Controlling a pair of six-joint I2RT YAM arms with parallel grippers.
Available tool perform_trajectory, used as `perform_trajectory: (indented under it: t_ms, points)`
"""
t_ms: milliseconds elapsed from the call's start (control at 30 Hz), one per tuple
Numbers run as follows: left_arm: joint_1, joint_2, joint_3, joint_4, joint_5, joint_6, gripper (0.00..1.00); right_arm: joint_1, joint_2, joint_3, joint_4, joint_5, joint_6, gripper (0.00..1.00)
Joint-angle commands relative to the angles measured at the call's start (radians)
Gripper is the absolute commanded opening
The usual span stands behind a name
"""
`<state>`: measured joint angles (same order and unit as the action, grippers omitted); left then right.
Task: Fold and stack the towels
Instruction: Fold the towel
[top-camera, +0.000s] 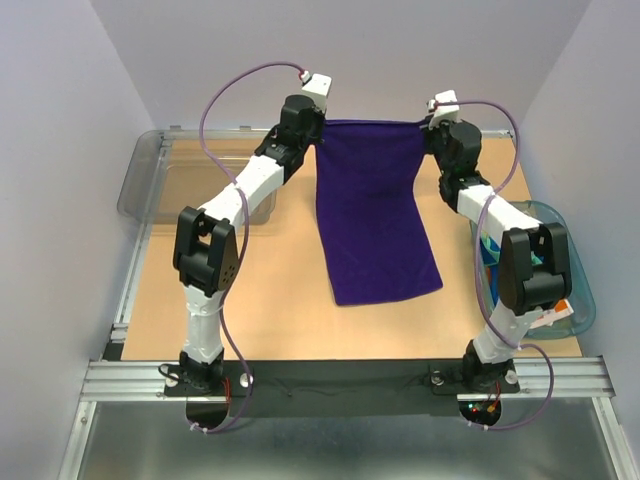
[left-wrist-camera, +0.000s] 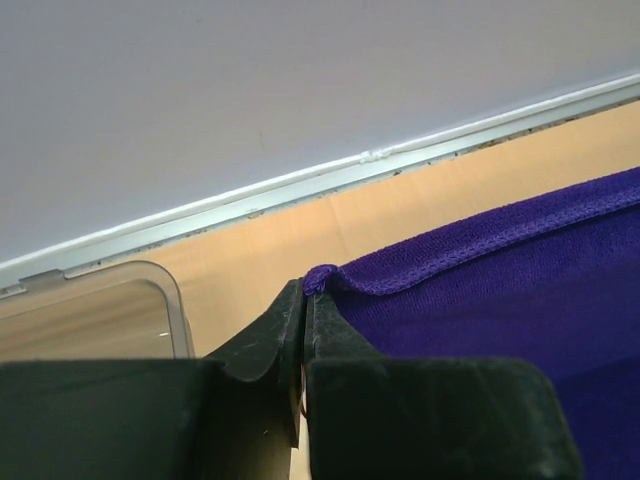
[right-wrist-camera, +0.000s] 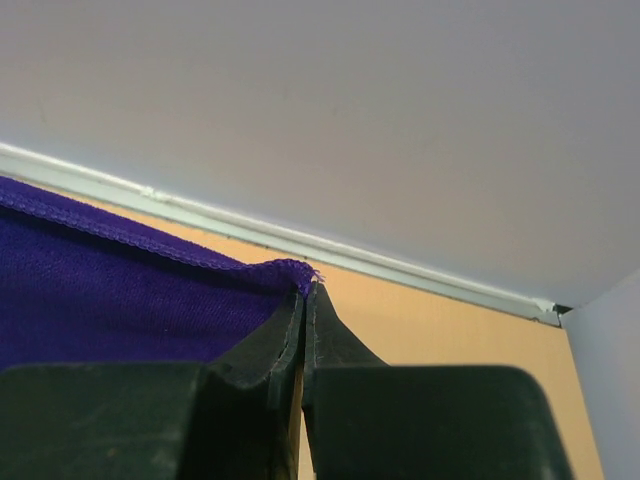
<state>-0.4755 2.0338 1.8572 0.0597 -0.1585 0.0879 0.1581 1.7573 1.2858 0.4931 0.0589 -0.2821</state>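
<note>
The bench (top-camera: 270, 320) is a light wooden board. Plain pale walls (top-camera: 380, 50) close it on the left, on the far side and on the right. A metal rail (top-camera: 340, 378) runs along the near edge, and both arms are fixed there. A clear grey bin (top-camera: 150, 180) sits at the far left corner and reaches over the left edge of the bench. A teal basket (top-camera: 580, 300) stands at the right edge, partly hidden behind the right arm.

The purple towel (top-camera: 375, 215) is in the middle of the bench, between the two arms. Its far edge is lifted and stretched straight from one claw to the other. From there it slopes down toward the near side, and its near end lies flat on the wood, a little to the right.

The left claw (left-wrist-camera: 305, 290) is at the far left corner of the towel. Its fingers (left-wrist-camera: 260, 340) are almost together, with only a thin slit between them, and the hemmed corner sits pinched at the tips.

The right claw (right-wrist-camera: 305, 295) is at the far right corner. Its jaws are pressed together, and the corner of the towel is caught at their tips. Both claws are up above the bench, near the far wall.
</note>
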Motion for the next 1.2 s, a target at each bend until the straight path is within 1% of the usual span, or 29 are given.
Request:
perform_trajectory:
  t_ms: [0, 167, 267, 300, 333, 367, 400, 467, 533, 700, 833, 933, 1033, 1067, 1133, 1167]
  points:
    - [0.014, -0.095, -0.067, 0.015, 0.03, -0.022, 0.11, -0.017, -0.05, -0.071, 0.07, 0.036, -0.025, 0.01]
    - [0.012, -0.181, -0.188, 0.012, 0.088, -0.051, 0.1, -0.022, -0.104, -0.172, 0.052, -0.011, -0.022, 0.01]
    - [0.012, -0.219, -0.278, -0.011, 0.14, -0.083, 0.05, -0.026, -0.156, -0.204, -0.031, -0.05, -0.005, 0.0]
    - [0.011, -0.23, -0.279, -0.018, 0.154, -0.083, 0.05, -0.026, -0.156, -0.213, -0.051, -0.05, -0.002, 0.01]
    - [0.009, -0.241, -0.311, -0.027, 0.186, -0.115, 0.04, -0.028, -0.177, -0.217, -0.074, -0.053, 0.004, 0.01]
    - [0.008, -0.26, -0.326, -0.034, 0.2, -0.125, 0.04, -0.026, -0.188, -0.218, -0.106, -0.089, 0.006, 0.01]
    - [0.006, -0.271, -0.36, -0.044, 0.209, -0.135, 0.04, -0.026, -0.196, -0.215, -0.173, -0.1, 0.011, 0.01]
    - [-0.003, -0.305, -0.412, -0.057, 0.235, -0.168, 0.04, -0.028, -0.225, -0.221, -0.247, -0.12, 0.021, 0.0]
    - [-0.011, -0.326, -0.444, -0.058, 0.244, -0.198, 0.03, -0.028, -0.249, -0.246, -0.28, -0.133, 0.047, 0.01]
    - [-0.028, -0.383, -0.535, -0.101, 0.257, -0.266, 0.03, -0.028, -0.331, -0.278, -0.39, -0.119, 0.135, 0.0]
    - [-0.037, -0.431, -0.618, -0.127, 0.335, -0.323, 0.02, -0.028, -0.389, -0.327, -0.445, -0.073, 0.204, 0.01]
    - [-0.06, -0.467, -0.676, -0.138, 0.33, -0.342, 0.02, -0.028, -0.432, -0.381, -0.49, -0.025, 0.228, 0.01]
    - [-0.067, -0.494, -0.733, -0.144, 0.338, -0.382, 0.0, -0.028, -0.469, -0.417, -0.567, -0.034, 0.268, 0.01]
    - [-0.074, -0.509, -0.746, -0.144, 0.338, -0.395, 0.0, -0.028, -0.479, -0.421, -0.582, -0.039, 0.315, 0.01]
    - [-0.092, -0.523, -0.789, -0.144, 0.338, -0.422, 0.0, -0.029, -0.504, -0.44, -0.634, -0.033, 0.371, 0.01]
    - [-0.098, -0.523, -0.79, -0.144, 0.338, -0.43, 0.0, -0.029, -0.51, -0.448, -0.634, -0.031, 0.386, 0.0]
